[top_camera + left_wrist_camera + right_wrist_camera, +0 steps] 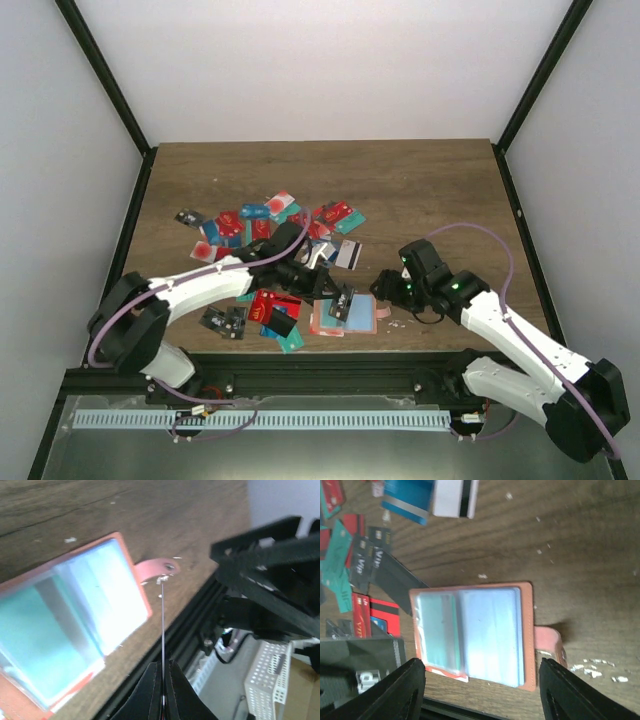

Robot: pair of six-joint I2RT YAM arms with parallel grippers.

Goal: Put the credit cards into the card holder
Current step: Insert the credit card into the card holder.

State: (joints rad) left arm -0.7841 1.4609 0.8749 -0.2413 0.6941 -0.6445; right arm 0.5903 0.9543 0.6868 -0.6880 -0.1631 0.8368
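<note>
Left wrist: left hand (162,674) at the bottom edge, fingers pinched together on a thin held card (162,630) seen edge-on. Its far end is near the strap tab (156,569) of the open card holder (131,565), which lies flat on the table (150,510). The card is not yet in a sleeve.

Right wrist: right hand (482,669) hovers over the holder, fingers wide apart with nothing in them. A teal card (437,630) sits in the holder's left clear sleeve; the right sleeve looks pale, contents unclear. Loose credit cards (350,565) lie to the upper left.

Top: holder near the front table edge, between the two hands. Most cards are scattered behind it.

Judgement: early stage. At least one card is in, one is being delivered, and the bulk is left to do.
</note>
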